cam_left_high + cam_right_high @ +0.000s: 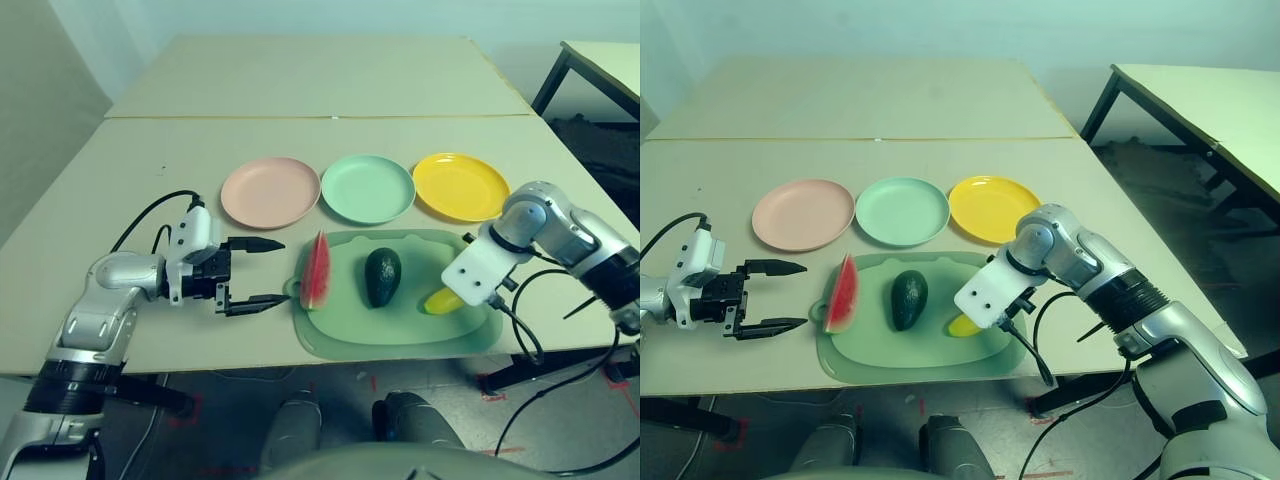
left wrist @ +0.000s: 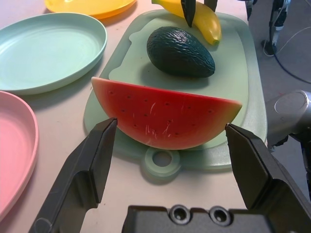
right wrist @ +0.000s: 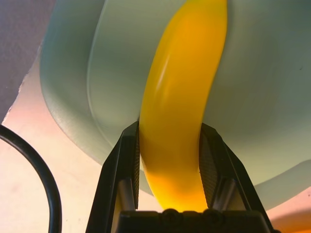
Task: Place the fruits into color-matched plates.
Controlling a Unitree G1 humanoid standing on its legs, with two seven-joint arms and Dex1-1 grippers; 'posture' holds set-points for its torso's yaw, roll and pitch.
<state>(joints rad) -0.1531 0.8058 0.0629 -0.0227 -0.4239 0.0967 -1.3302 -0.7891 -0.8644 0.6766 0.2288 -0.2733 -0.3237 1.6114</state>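
— What is seen from the head?
— Three plates are lined up: pink plate [image 1: 269, 191], green plate [image 1: 367, 188], yellow plate [image 1: 460, 185]. The watermelon [image 1: 316, 271], avocado [image 1: 382, 276] and banana [image 1: 443, 300] are laid on the cutting mat [image 1: 400, 335].

— And from the left wrist?
— The left gripper [image 2: 170, 141] is spread wide, just in front of the watermelon.

— And the right wrist?
— The banana is pinched by the right gripper [image 3: 170, 160].
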